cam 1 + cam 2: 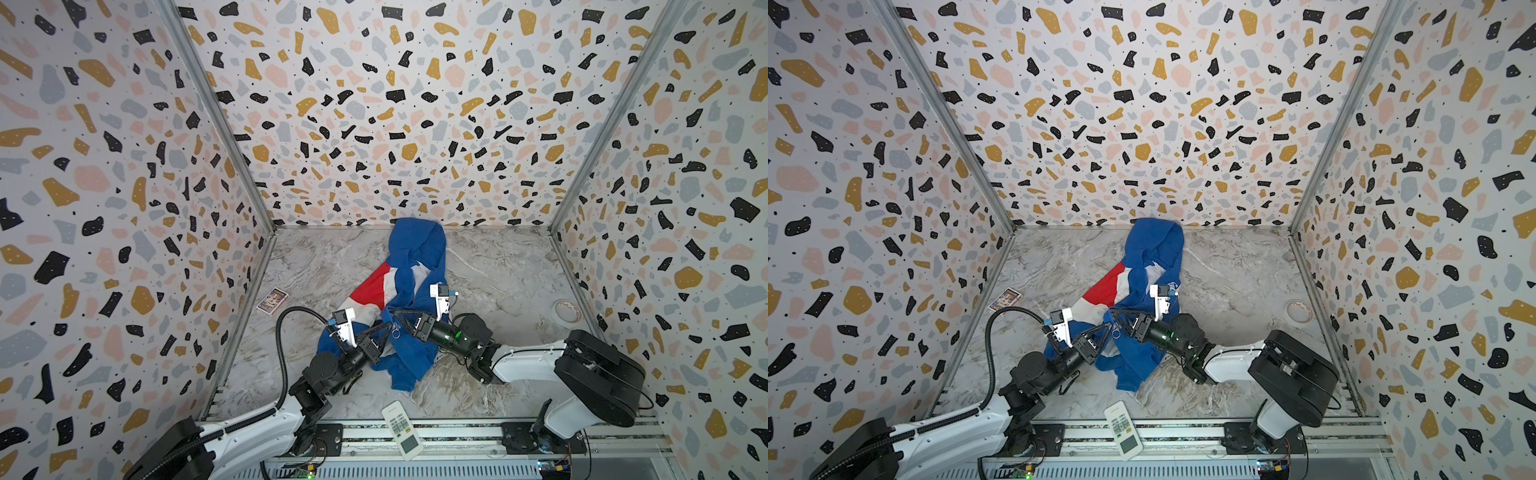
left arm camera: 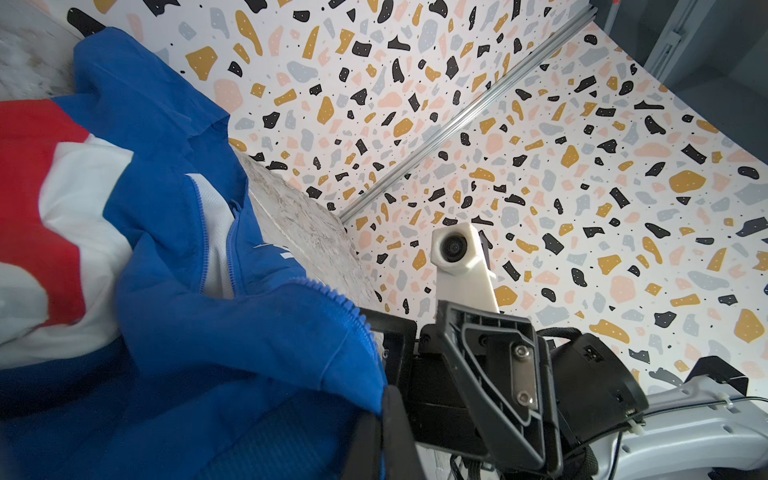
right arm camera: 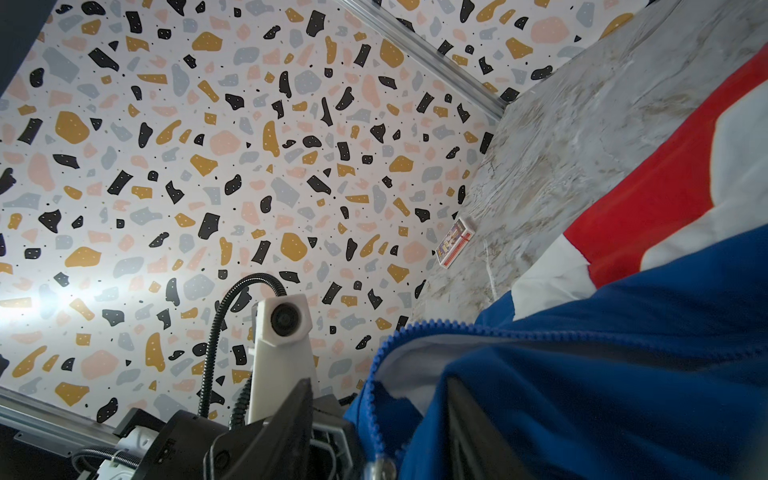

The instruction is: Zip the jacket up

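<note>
Two hands meet at the jacket (image 1: 415, 249) hem, lower centre in both top views. Left hand (image 1: 387, 326) is clamped on cloth, and right hand (image 1: 397, 318) has its jaws apart beside the zipper pull (image 1: 396, 332). Zip looks undone, so next it should pinch the pull.

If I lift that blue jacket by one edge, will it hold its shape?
Probably not: the jacket lies crumpled in folds, so free parts should sag. Its zipper edge curls, so it may twist. Thin fabric, likely light.

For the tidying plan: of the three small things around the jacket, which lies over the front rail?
The white remote control: it crosses onto the rail; the card box and pale ring lie on the marble.
</note>
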Motion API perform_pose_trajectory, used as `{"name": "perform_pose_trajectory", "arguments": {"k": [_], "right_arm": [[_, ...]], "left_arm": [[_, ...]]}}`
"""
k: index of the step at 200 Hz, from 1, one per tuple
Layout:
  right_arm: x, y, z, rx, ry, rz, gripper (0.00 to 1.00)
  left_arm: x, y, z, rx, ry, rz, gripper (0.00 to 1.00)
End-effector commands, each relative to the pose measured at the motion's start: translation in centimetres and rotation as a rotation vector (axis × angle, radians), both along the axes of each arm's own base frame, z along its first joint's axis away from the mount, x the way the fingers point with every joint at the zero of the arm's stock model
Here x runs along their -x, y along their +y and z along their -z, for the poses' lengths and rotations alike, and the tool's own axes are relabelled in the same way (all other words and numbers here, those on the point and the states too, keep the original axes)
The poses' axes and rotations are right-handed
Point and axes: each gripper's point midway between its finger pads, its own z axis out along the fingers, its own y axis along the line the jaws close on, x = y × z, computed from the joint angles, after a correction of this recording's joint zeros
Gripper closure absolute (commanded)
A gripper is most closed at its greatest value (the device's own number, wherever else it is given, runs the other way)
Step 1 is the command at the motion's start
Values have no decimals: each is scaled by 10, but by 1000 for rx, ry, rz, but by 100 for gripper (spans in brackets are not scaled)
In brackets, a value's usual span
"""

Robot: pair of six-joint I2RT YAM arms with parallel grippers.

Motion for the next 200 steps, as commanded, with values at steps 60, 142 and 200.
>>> {"name": "perform_pose_trajectory", "arguments": {"k": [60, 142, 200], "right_arm": [[13, -23, 9, 178, 13, -11, 41], [15, -41, 31, 255, 124, -5, 36], [26, -45, 39, 214, 184, -35, 33]], "left_arm": [[7, -1, 2, 21, 2, 25, 100], [7, -1, 5, 18, 13, 27, 100], [8, -1, 15, 2, 33, 28, 100]]}}
